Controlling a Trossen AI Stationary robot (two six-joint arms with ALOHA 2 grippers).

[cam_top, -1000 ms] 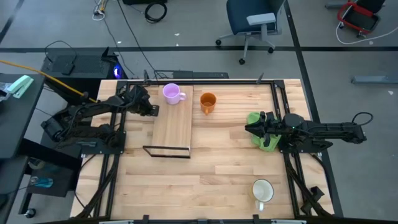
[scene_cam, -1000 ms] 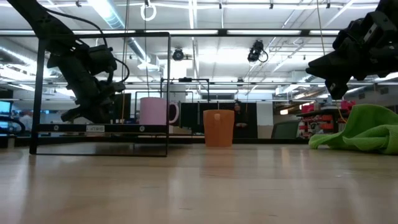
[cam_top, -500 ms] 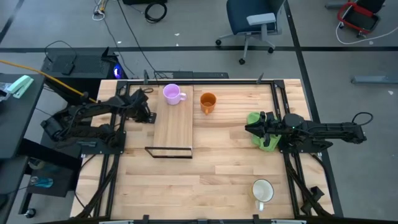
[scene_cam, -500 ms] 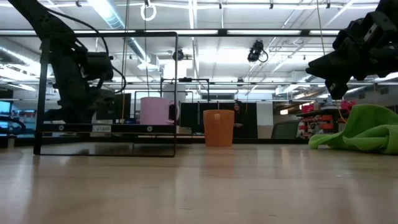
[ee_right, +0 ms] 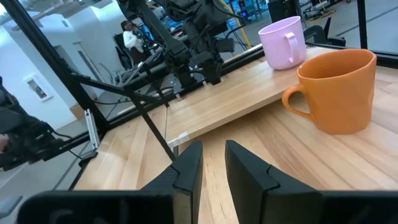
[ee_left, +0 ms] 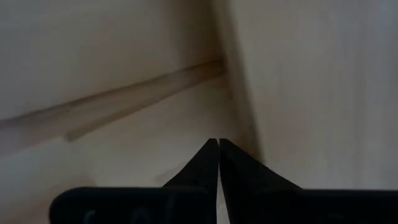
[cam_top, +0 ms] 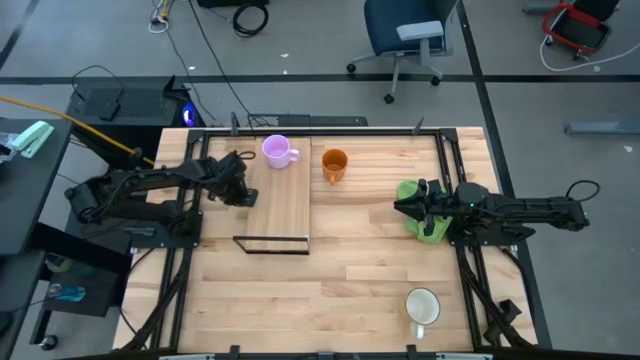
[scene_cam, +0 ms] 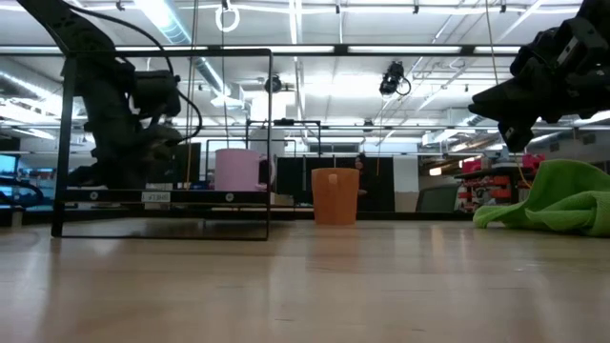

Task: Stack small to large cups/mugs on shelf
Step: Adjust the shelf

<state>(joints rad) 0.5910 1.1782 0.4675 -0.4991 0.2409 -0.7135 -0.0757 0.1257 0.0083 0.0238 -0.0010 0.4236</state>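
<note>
The shelf (cam_top: 280, 205) is a narrow light-wood board with a black frame, lying on the table at back left. A light purple mug (cam_top: 276, 150) stands upright on its far end. An orange mug (cam_top: 334, 164) stands on the table just right of the shelf. A white mug (cam_top: 423, 305) stands near the front right. My left gripper (cam_top: 243, 193) is shut, slanting down at the shelf's left long edge (ee_left: 245, 118). My right gripper (ee_right: 213, 149) hovers level and open over the green cloth (cam_top: 430, 232), with nothing between its fingers. My left gripper has its shut fingertips (ee_left: 211, 152) close beside the shelf's left long edge, coming from above and from the table's left. I cannot tell whether they touch the board or the table.
The green cloth lies bunched at mid right under my right arm. Black frame rails run along the table's left and right sides. Bare tabletop lies between the shelf and the white mug. A person (ee_right: 132, 38) shows in the room beyond.
My left gripper has moved along the shelf's left edge toward the table's near edge and tipped further down. It has stayed shut. The shelf's near end has slid a little toward the table's right edge, then stopped. The purple mug has stayed upright on it.
</note>
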